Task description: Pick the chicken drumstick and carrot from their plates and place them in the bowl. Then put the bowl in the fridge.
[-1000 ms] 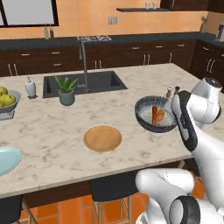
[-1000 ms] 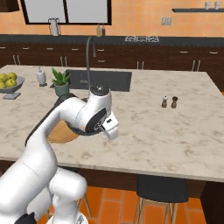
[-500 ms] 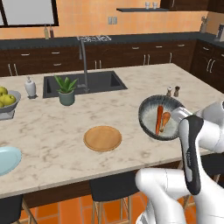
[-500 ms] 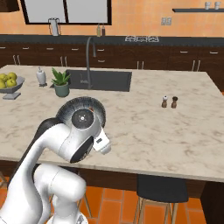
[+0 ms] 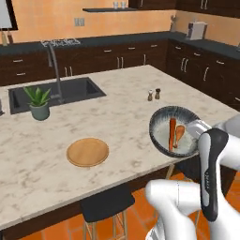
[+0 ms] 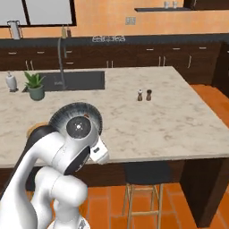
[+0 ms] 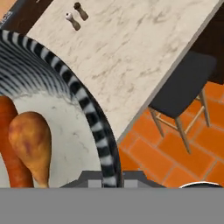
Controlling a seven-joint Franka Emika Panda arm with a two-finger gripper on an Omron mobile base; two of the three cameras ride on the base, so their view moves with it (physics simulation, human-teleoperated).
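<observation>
The pincer (image 7: 109, 181), clenched on the rim of the round dark grey-blue bowl (image 5: 161, 123), was already holding it off the marble island counter (image 5: 112, 122) a second ago; fridge delivery is under way. The hand view shows the grip; the left base view shows it too, with the orange carrot (image 5: 172, 133) and golden-brown drumstick (image 5: 180, 135) inside.

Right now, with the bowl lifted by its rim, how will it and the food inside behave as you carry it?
The bowl looks rigid, but it's pinched at one rim spot, so it may swing. It seems tilted, so the carrot and drumstick could slide or roll toward the low side. The smooth pale inside probably offers little grip.
</observation>
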